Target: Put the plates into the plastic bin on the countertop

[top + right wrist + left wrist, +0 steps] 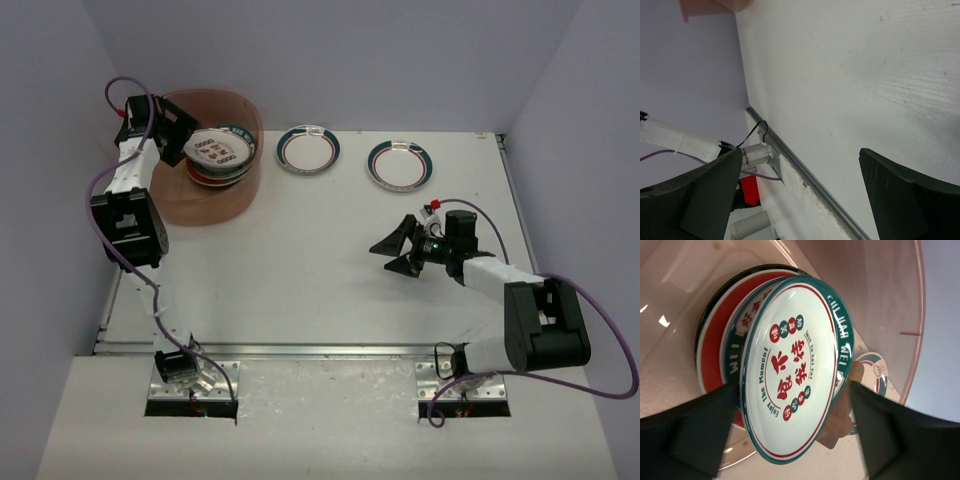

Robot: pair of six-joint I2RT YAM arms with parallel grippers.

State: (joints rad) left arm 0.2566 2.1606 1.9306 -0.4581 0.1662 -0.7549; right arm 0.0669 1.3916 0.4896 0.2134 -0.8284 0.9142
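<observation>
Plates lie in two places. A stack (220, 172) sits in the bin (200, 205) at the far left of the countertop (300, 270). Two more rest flat on the bare surface along the far edge: a middle plate (308, 150) just right of the bin, and a right plate (399, 164) beyond it.

The left gripper (190, 145) reaches down into the bin. In its wrist view its jaws stand on either side of the top plate (790, 365), a white one with red characters and a teal rim, which lies tilted on the stack. A thin gap seems to show at the right rim, and it has been let go.

The right gripper (388, 255) hangs over the mid-right countertop, jaws spread and holding nothing. The right plate lies straight toward the far side from it. That makes this arm the nearer one for that plate, which then has to travel leftward past the middle plate to the bin. The plates are round, so approach angle matters little, though a flat rim offers little to grip.

How many plates the stack holds cannot be counted. The right wrist view shows countertop, the rail (805, 175), a corner of the bin and part of the left arm.
</observation>
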